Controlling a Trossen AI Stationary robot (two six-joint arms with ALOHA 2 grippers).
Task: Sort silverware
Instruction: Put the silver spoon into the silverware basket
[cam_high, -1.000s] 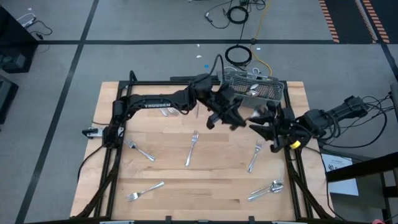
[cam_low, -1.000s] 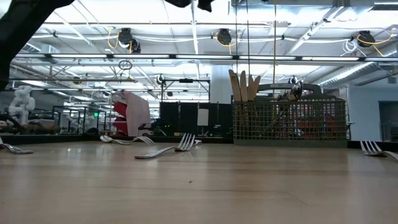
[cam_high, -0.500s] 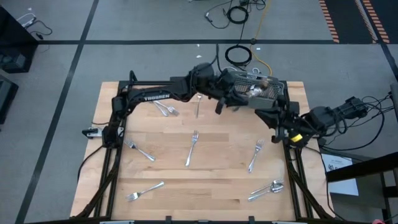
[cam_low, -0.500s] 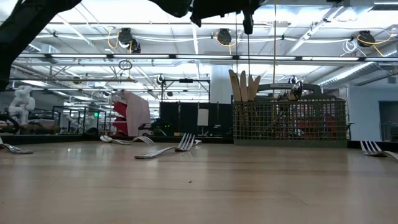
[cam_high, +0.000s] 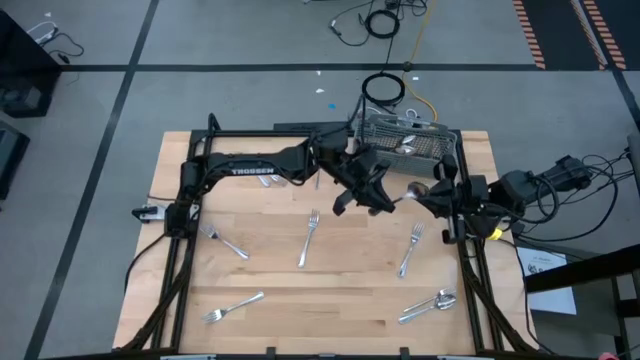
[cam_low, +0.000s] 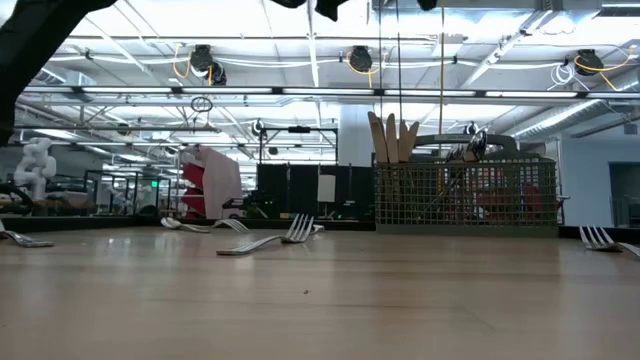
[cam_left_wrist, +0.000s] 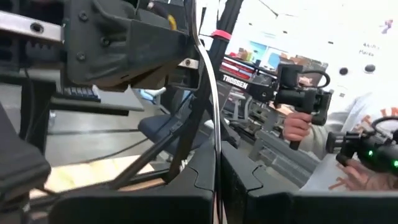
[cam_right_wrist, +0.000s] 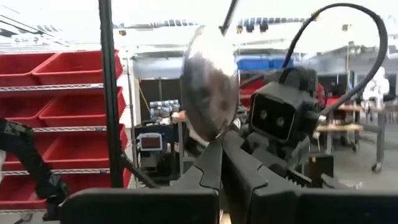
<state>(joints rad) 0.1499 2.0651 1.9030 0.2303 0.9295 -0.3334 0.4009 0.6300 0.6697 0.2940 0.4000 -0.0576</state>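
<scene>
Clamping a spoon (cam_right_wrist: 210, 84) by its handle, left tool — right tool closed beside.

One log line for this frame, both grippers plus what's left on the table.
left gripper: shut on a thin utensil, raised | right gripper: shut empty, beside caddy | forks loose on table

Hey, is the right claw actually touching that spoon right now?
Not touching, by the look of it. In the right wrist view the right claw is shut on nothing, with the spoon's bowl just beyond its fingertips. The high view shows the spoon sticking out of the left claw.
</scene>
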